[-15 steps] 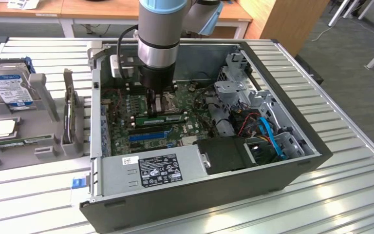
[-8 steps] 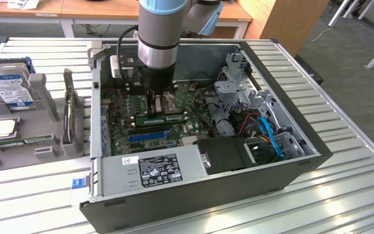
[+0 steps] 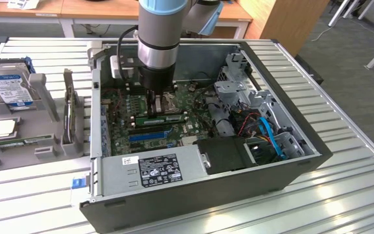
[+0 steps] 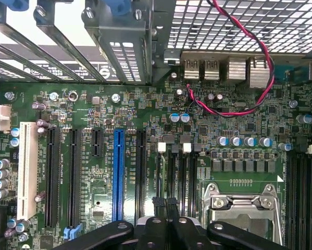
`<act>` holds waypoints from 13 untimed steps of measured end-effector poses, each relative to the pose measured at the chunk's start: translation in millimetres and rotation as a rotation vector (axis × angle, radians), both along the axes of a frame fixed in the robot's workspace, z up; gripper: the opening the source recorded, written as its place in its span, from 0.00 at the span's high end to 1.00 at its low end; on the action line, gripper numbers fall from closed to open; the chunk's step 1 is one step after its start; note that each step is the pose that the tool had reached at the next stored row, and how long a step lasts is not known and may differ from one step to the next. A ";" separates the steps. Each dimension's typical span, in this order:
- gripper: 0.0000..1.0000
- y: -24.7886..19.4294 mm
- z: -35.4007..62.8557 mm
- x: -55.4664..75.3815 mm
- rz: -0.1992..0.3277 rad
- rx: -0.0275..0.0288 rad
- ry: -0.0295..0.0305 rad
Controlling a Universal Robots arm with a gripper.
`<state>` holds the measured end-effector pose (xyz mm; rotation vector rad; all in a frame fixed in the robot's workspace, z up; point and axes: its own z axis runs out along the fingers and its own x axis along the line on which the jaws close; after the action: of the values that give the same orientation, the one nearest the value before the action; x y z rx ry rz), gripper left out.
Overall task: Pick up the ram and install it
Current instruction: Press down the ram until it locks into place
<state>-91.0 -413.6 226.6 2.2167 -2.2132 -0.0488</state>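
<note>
A ram (image 3: 161,118), a slim green stick with dark chips and a pale label, sits along the motherboard (image 3: 125,109) inside the open computer case, between the processor socket (image 3: 167,100) and the blue slot (image 3: 149,135). My gripper (image 3: 153,108) reaches straight down into the case and ends right above that stick; whether it touches is hidden. In the wrist view my gripper (image 4: 165,202) is shut, its black fingertips (image 4: 158,201) pressed together with nothing between them, over the black memory slots (image 4: 182,172) beside the silver socket (image 4: 244,205). Another green stick (image 3: 23,142) lies in the grey holder outside the case.
The grey holder (image 3: 44,92) on the exterior view's left also carries a blue-and-silver hard drive (image 3: 8,87), a square silver chip (image 3: 2,127) and an upright card (image 3: 70,109). Case walls (image 3: 96,122), a power supply (image 3: 154,168), a drive cage (image 3: 239,92) and cables (image 3: 268,134) surround the arm.
</note>
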 end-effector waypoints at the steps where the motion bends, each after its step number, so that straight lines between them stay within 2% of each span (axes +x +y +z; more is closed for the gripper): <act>1: 0.90 0.0 -0.1 0.0 0.000 -0.0001 0.0000; 13: 0.90 -0.1 -1.1 0.0 0.000 -0.0002 0.0001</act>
<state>-91.0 -413.7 225.5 2.2165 -2.2132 -0.0488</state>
